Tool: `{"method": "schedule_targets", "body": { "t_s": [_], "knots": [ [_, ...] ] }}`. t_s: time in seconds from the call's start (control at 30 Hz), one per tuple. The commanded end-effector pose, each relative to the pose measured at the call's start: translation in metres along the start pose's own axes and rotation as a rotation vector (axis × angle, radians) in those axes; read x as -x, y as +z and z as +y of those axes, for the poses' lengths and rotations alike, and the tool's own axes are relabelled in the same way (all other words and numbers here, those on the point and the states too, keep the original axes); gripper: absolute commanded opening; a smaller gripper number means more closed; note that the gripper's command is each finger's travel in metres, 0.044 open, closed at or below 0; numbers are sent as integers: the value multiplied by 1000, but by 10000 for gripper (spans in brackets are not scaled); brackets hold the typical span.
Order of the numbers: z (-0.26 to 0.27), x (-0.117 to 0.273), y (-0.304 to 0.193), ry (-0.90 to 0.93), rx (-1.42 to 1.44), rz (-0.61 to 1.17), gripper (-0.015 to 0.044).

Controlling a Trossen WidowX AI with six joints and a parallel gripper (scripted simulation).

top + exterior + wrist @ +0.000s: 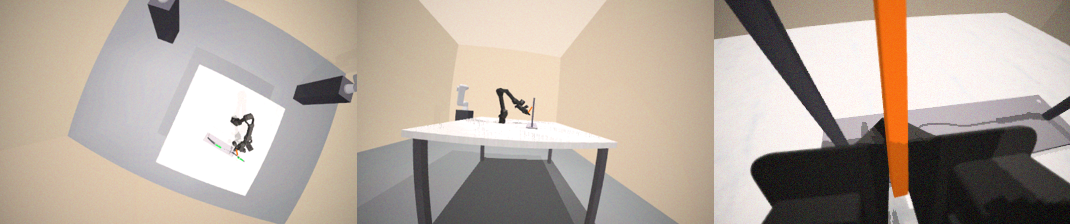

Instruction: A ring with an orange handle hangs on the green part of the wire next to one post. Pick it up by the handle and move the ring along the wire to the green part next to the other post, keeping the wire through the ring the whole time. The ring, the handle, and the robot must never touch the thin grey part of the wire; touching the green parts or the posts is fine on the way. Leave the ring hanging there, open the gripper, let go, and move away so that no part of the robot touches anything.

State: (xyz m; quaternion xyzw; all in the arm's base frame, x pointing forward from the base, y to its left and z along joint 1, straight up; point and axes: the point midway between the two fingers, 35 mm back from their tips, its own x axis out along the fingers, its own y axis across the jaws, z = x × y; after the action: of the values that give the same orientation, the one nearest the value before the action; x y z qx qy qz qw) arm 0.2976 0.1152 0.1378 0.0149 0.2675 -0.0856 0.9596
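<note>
Handle [893,95]: a flat, bright orange strip, seen running straight up from between the fingers.
Gripper [896,172]: pinched on the handle's lower end.
Ring: cannot be made out.
Position: handle is held near one dark post [789,65], above the grey base plate [994,117].

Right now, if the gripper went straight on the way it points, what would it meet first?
Probably the grey base plate on the table; the gripper, shut on the orange handle, points down at it. The dark post looks off to one side, though depth is unclear.

A white table [454,133] on dark legs [420,181] (beige walls [648,97] behind).
</note>
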Motion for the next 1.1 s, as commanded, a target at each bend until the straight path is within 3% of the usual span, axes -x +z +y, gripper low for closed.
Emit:
{"method": "schedule_targets", "body": {
  "t_s": [0.0, 0.2, 0.6, 1.07],
  "knots": [
    [-1, 0, 0, -5, -4, -1, -150],
    [-1, 0, 0, -5, -4, -1, -150],
    [0, 2, 0, 0, 0, 1, 160],
    [0, 50, -1, -5, -4, 2, 160]
  ]
}}
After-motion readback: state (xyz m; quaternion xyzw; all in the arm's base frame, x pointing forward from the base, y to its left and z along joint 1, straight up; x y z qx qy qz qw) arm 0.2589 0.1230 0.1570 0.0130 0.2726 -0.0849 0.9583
